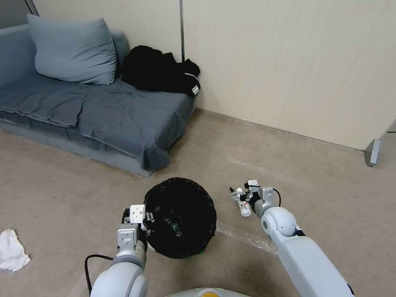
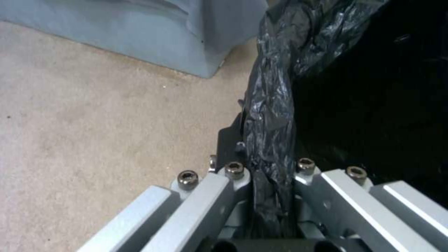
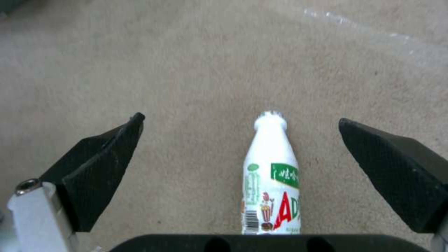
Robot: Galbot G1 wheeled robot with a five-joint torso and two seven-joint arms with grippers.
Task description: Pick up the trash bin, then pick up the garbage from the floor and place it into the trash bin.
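The left gripper (image 2: 268, 182) is pinching the trash bin (image 1: 180, 216) rim while, beside the bin, the spread right gripper (image 3: 240, 154) is straddling a small white bottle (image 3: 272, 182), which might roll away.

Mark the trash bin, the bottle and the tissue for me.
trash bin (image 1: 181, 218): head view, on the black liner inside it.
bottle (image 3: 271, 175): right wrist view, on its white body between the open fingers.
tissue (image 1: 11, 249): head view, on the middle of the crumpled white wad on the floor.
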